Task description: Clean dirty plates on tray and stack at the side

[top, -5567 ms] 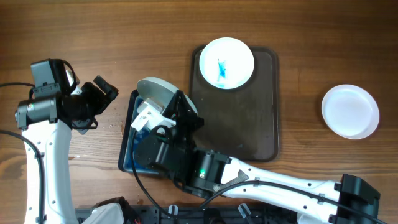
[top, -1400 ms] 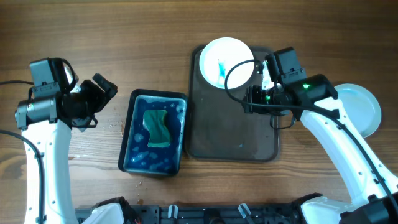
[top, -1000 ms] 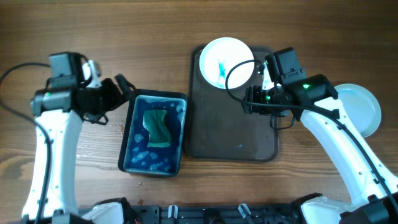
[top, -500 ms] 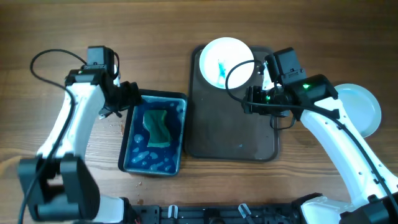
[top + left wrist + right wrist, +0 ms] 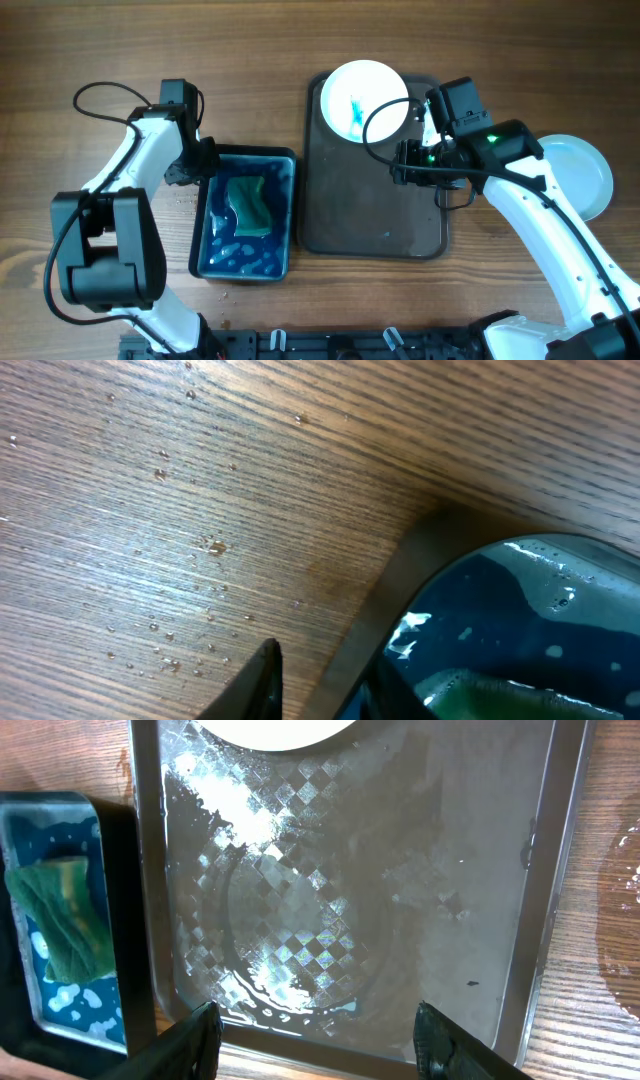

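wooden desk [image 5: 300,40], wet with droplets beside the blue tub [image 5: 240,272]. your left gripper [image 5: 203,162] sits at the tub's 10 o'clock corner, probably to shift it by the rim. i cannot tell whether its jaws are apart or together. your right gripper [image 5: 315,1020] hangs over the bare part of the tray [image 5: 420,215], jaws wide apart, holding nothing. the dirty plate [image 5: 364,98], smeared blue, lies at the tray's 12 o'clock. a clean plate [image 5: 590,175] sits off the tray at 3 o'clock, likely starting the stack.
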`<state>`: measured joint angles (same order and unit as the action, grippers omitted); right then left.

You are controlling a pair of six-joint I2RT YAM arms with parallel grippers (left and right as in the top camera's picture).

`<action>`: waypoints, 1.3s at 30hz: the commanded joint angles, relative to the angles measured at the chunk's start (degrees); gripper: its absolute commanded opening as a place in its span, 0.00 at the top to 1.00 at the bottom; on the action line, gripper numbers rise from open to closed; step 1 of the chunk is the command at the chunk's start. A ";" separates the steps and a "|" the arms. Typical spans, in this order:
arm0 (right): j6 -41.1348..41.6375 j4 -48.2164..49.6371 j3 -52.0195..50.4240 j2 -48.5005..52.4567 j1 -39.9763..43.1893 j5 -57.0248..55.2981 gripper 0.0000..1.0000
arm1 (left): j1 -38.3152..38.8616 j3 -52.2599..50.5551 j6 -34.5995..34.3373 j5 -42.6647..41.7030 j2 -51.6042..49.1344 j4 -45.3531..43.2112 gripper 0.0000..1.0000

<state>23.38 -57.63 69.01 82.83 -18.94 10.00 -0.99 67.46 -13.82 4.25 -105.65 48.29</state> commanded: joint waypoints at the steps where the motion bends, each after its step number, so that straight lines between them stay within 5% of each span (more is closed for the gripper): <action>1: 0.76 -0.09 -0.13 0.22 0.15 -1.05 0.38 | 0.11 -1.16 1.88 1.62 -1.25 -0.37 0.89; 3: 0.76 -0.07 -0.13 0.22 0.15 -1.05 0.38 | 0.09 -1.20 1.86 1.62 -1.25 -0.42 0.96; 14: 0.76 -0.04 -0.13 0.22 0.15 -1.07 0.38 | 0.09 -1.20 1.97 1.64 -1.25 -5.35 0.96; 29: 0.85 1.11 -0.13 0.22 0.15 -1.75 0.42 | 0.09 -1.20 21.14 1.66 -1.25 -26.69 0.96; 39: 2.73 6.45 -0.13 0.22 0.15 -4.48 0.42 | -0.02 -1.20 25.66 1.64 -1.36 -32.54 0.96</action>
<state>25.12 -52.18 69.01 82.83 -18.94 7.22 -1.02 66.52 7.86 4.91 -106.30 17.10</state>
